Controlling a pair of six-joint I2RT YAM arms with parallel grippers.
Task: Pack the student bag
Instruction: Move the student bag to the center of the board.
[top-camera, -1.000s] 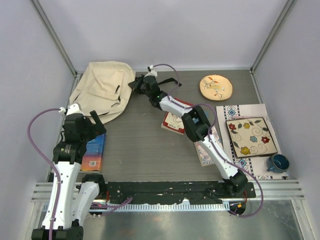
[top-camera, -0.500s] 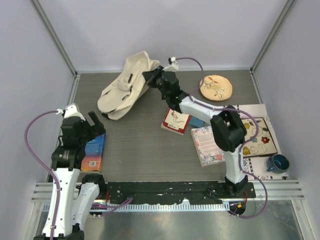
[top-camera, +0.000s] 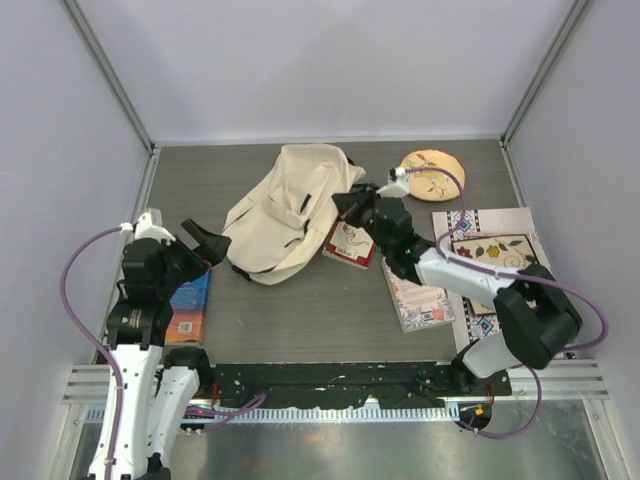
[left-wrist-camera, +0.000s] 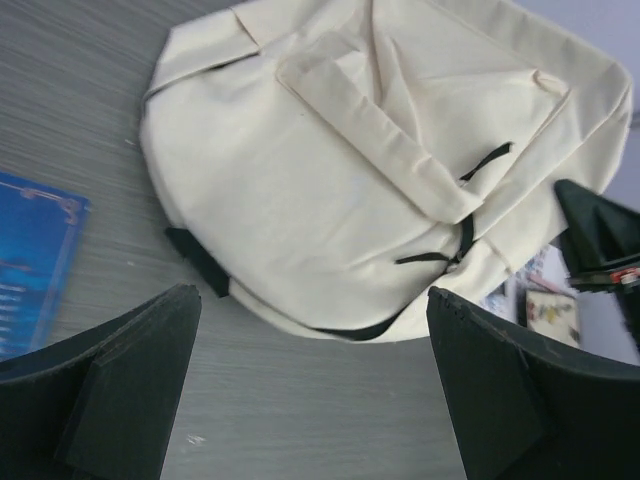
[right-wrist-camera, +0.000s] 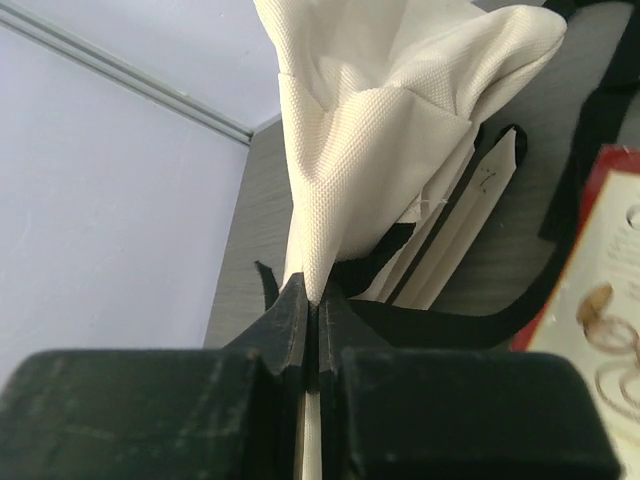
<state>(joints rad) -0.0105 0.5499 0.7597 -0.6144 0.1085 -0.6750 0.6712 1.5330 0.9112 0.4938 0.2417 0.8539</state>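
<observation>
The cream student bag (top-camera: 285, 210) lies in the middle of the table, its black straps and front flap showing in the left wrist view (left-wrist-camera: 380, 170). My right gripper (top-camera: 347, 203) is shut on a fold of the bag's fabric (right-wrist-camera: 330, 210) at its right edge. My left gripper (top-camera: 207, 243) is open and empty, just left of the bag and over bare table (left-wrist-camera: 310, 400). A blue book (top-camera: 187, 305) lies by the left arm. A red-edged book (top-camera: 350, 244) lies partly under the right gripper, and a floral-cover book (top-camera: 418, 297) lies under the right arm.
A round tan embroidered disc (top-camera: 433, 174) lies at the back right. A patterned mat (top-camera: 470, 222) at the right carries a square floral plate (top-camera: 503, 272). Grey walls close in the back and sides.
My right gripper has dragged the bag from the back left corner toward the table's middle, near the books. My left gripper has turned toward the bag.
</observation>
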